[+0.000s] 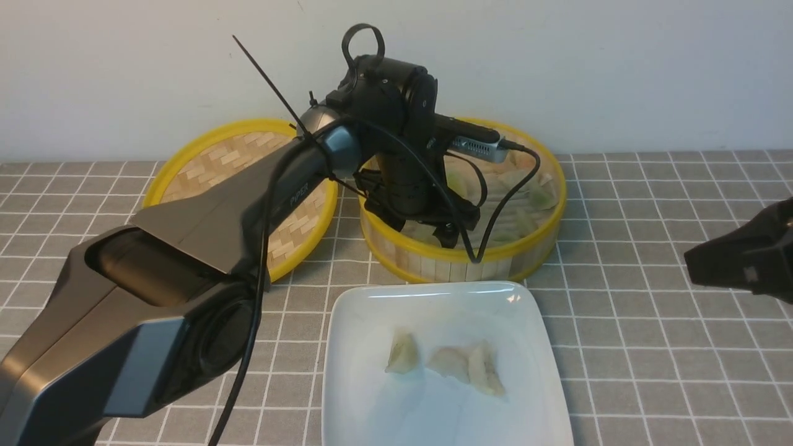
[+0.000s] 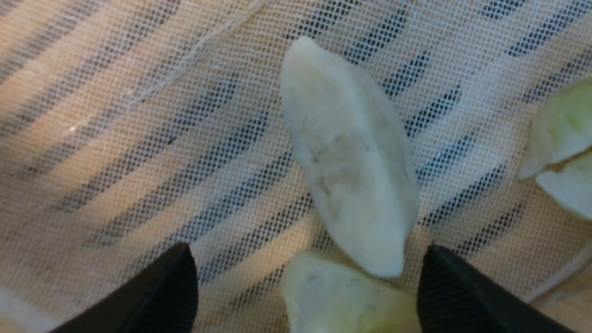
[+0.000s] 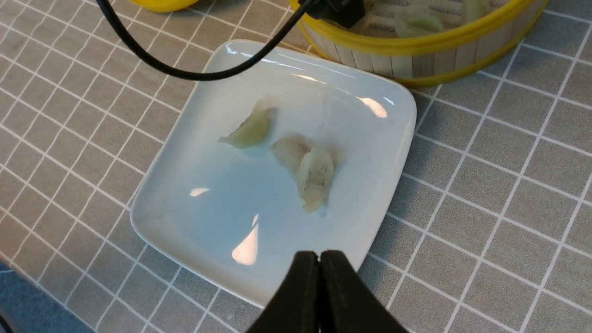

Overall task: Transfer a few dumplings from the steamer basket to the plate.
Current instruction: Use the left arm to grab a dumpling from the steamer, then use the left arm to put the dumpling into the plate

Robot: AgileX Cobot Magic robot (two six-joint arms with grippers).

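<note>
Left wrist view: left gripper spread wide inside basket, white dumpling end between its tips. Right gripper pressed closed, empty, right of the plate.

The right pincer hangs to the right of the white plate, its two fingers pressed together. Three dumplings lie on the plate: a greenish one apart and two pale ones touching. The steamer basket stands just beside the plate on the grey-checked worktop. A black cable crosses one plate corner.
</note>
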